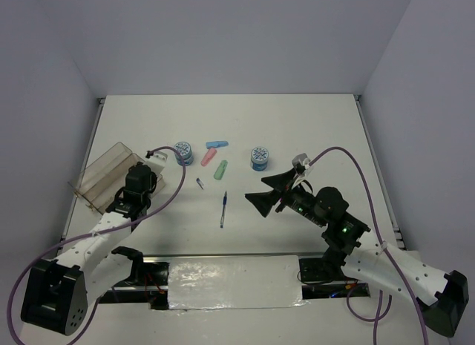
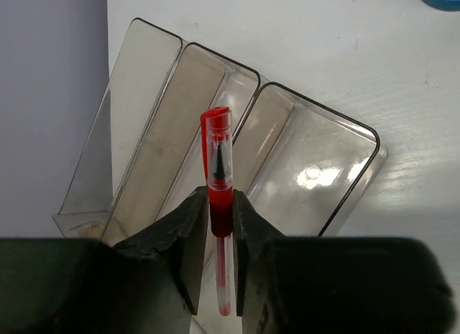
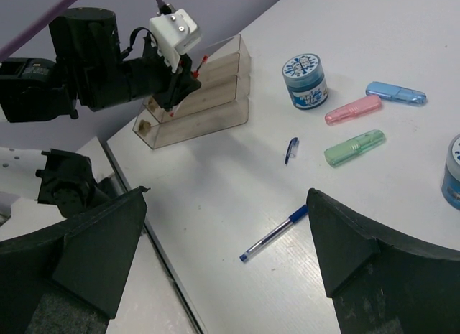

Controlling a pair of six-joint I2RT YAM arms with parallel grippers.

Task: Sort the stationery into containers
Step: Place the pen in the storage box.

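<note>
over the clear tray at the left side of the table: still in the left gripper as it starts to open, a red pen, pinched near mid-barrel with the capped end pointing out ahead. lined up roughly with the long compartments, probably so as to drop in lengthwise rather than bridge a divider. not yet set down; from the right wrist view, poised just above the tray's near end.

toward the middle, loose on the table: a blue pen, a small dark pen piece, three capsules close together in blue, pink and green, and two blue jars with patterned lids, one to each side of the capsules.

near the blue pen, the right gripper, spread wide and holding nothing; likely parked there to leave the left arm room, and handy for that pen. judged early in the sort: one piece in hand, the others yet to go.
</note>
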